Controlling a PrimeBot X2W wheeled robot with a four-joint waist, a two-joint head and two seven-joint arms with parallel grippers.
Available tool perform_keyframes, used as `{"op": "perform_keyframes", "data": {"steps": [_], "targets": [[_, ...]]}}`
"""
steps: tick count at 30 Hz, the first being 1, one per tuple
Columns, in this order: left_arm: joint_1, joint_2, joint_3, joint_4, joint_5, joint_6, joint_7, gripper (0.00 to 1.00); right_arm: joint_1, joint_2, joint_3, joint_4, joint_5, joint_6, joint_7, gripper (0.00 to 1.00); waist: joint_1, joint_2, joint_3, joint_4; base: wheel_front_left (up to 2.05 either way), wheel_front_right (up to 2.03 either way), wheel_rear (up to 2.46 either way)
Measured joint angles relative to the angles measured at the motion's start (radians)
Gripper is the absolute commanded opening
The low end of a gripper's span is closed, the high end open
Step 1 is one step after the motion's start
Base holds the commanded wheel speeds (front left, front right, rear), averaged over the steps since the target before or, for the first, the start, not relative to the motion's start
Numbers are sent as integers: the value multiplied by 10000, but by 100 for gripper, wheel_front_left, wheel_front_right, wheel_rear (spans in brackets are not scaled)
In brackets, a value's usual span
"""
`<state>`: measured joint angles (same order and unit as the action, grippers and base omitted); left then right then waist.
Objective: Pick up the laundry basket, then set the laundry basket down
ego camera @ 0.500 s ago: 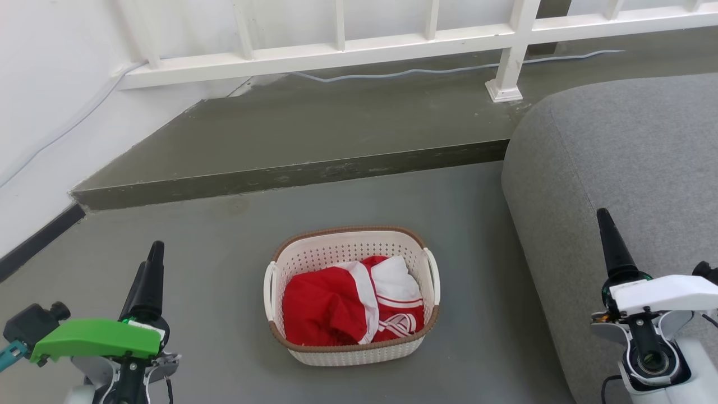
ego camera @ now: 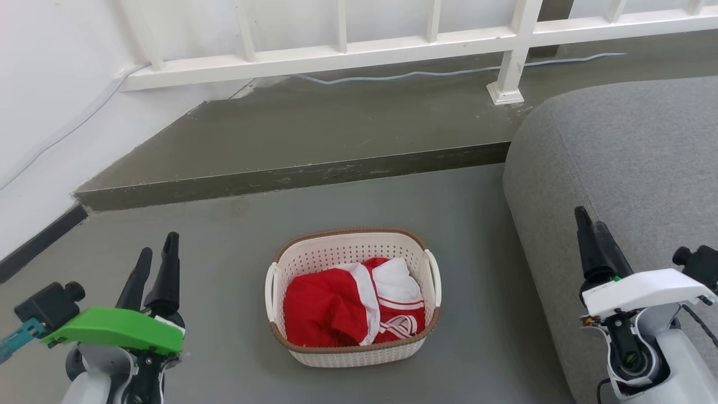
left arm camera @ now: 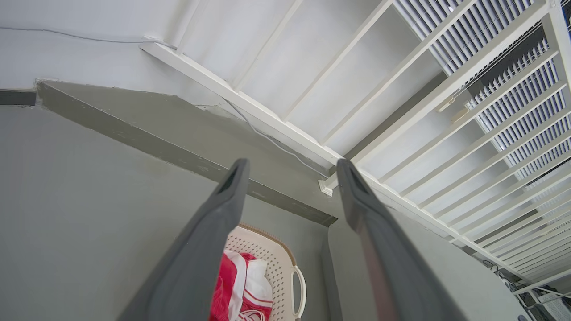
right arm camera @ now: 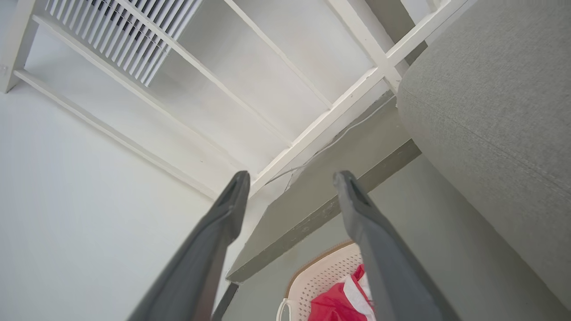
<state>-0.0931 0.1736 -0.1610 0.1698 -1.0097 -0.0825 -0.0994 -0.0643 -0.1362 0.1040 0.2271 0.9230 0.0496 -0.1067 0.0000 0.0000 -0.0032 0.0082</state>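
Either side of the untouched laundry basket (ego camera: 348,252), the left pincer (ego camera: 159,244) and right pincer (ego camera: 588,217), both spread, have edged inward, so the pickup approach seems underway.

No legible text, label, brand or number in any view. Only candidate: a white looped emblem (ego camera: 396,325) printed on the red clothing (ego camera: 314,308), at about 4 o'clock inside the laundry basket (ego camera: 348,249). Head view gives its outline only, no letters or digits resolvable. In the left wrist view the same mark sits at the bottom edge, cut off and blurred, so unreadable there too
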Motion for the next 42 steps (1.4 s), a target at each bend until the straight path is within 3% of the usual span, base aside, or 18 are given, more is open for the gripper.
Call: {"op": "perform_keyframes", "data": {"steps": [15,42], "targets": [[-10,174,-627,-180,2297,552,-439,100,3,-98,673,-142,-2219,-435,-380,100,0,0,-4,50,0,0,0],[57,155,-1158,-109,5313,1442,-1231,100,17,-125,1440,309,-5804,-1147,-1143,100,0,0,42,56,0,0,0]]}}
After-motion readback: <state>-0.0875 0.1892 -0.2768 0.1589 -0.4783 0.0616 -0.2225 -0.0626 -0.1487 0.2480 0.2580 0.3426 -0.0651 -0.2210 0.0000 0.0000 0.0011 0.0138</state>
